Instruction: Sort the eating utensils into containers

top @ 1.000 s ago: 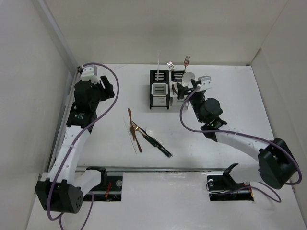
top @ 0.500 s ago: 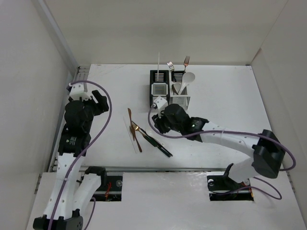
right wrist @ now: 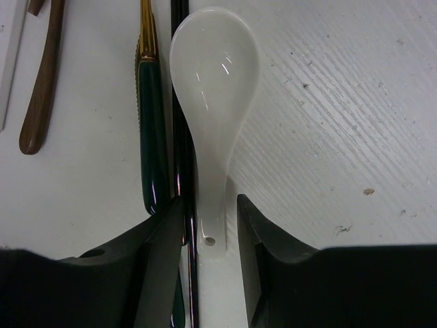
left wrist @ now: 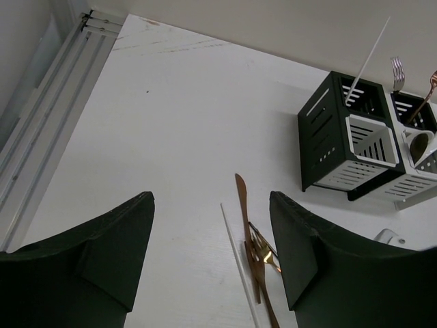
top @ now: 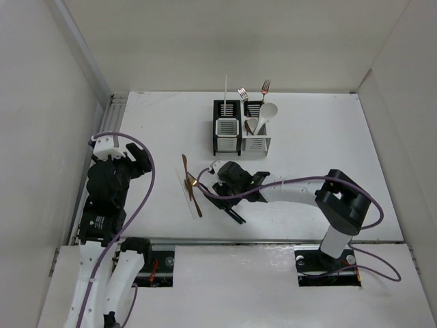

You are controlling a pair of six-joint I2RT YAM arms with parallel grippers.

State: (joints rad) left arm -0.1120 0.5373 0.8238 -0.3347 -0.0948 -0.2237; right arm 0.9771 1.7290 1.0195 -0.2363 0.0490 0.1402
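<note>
My right gripper (right wrist: 208, 236) is low over the table and straddles the handle of a white ceramic soup spoon (right wrist: 213, 82) and a black chopstick (right wrist: 179, 102). The jaws are narrow with a small gap on the right side. A dark-handled piece with a gold collar (right wrist: 151, 143) lies beside them. In the top view my right gripper (top: 222, 186) is at the loose utensils (top: 193, 198). The black caddy (top: 227, 130) and the silver-grey caddy (top: 256, 143) hold a chopstick, two forks and a white spoon (top: 268, 113). My left gripper (left wrist: 212, 232) is open and empty.
A brown spoon (right wrist: 44, 82) and a white chopstick (right wrist: 10, 68) lie left of the dark-handled piece. In the left wrist view a copper piece (left wrist: 242, 219), a white chopstick (left wrist: 235, 253) and the caddies (left wrist: 369, 143) show. White walls ring the table.
My right gripper left the white spoon in the silver-grey caddy and moved down-left to the loose utensils. My left arm drew back toward the near edge.
</note>
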